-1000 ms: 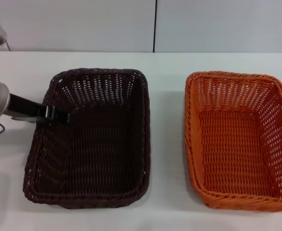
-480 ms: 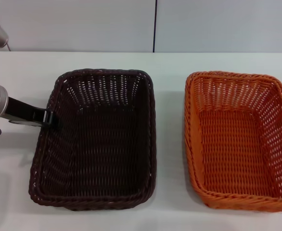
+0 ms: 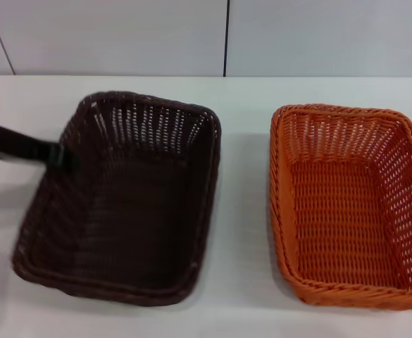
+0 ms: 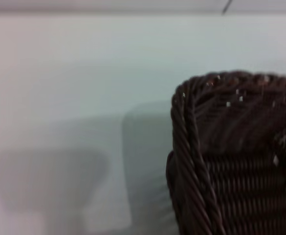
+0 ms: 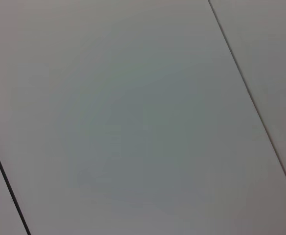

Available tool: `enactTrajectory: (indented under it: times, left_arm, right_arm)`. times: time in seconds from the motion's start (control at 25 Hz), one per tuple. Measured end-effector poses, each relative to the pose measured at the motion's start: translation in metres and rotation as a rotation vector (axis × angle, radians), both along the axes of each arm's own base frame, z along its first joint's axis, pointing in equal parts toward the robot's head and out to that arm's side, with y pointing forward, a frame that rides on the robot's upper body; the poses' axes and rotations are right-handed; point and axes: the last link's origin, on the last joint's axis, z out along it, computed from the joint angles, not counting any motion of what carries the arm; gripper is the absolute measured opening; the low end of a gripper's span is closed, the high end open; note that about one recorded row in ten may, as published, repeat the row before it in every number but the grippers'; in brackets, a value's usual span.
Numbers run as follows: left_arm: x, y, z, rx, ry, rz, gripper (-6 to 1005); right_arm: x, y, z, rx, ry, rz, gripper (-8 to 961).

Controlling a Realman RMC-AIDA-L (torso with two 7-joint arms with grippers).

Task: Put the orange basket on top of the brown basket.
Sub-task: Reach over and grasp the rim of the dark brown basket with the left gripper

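1. starting at the far left of the head view, we find the left gripper [image 3: 63,156] at the left rim of the brown basket [image 3: 121,211]. its dark fingers meet the braided edge there, and they look clamped on that rim, though the blur keeps us from seeing how far apart they stand.
2. judging the risk, we think the brown basket, which sits skewed on the white table [image 3: 244,232] with its left side tipped up, could slip out of a thin rim hold or twist further. that would leave a crooked base for stacking.
3. looking through the left wrist view, we see only a corner of the brown basket [image 4: 231,156] close up over the table; no fingers show there.
4. moving right, we see the orange basket [image 3: 346,204] flat on the table, well apart from the brown one and untouched. we judge the stacking is not yet begun.
5. if the brown basket drifts further left, the carry of the orange one gets longer and harder to line up.
6. the right gripper is out of sight; its wrist view shows only a plain panelled surface.
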Motion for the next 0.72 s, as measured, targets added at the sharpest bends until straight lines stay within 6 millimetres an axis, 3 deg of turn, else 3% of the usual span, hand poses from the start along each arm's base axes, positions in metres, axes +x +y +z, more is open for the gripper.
enactTrajectory:
  times: [0.24, 0.44, 0.72]
  left_arm:
    - [0.011, 0.006, 0.051, 0.061, 0.015, -0.059, 222]
    - [0.017, 0.008, 0.079, 0.085, 0.055, -0.100, 209]
    - [0.032, 0.008, 0.090, -0.050, 0.139, -0.269, 210]
  right_arm:
    - [0.001, -0.001, -0.001, -0.001, 0.002, -0.002, 550]
    - [0.002, -0.003, -0.002, -0.002, 0.004, -0.006, 550]
    - [0.002, -0.003, -0.001, -0.001, 0.002, -0.007, 549]
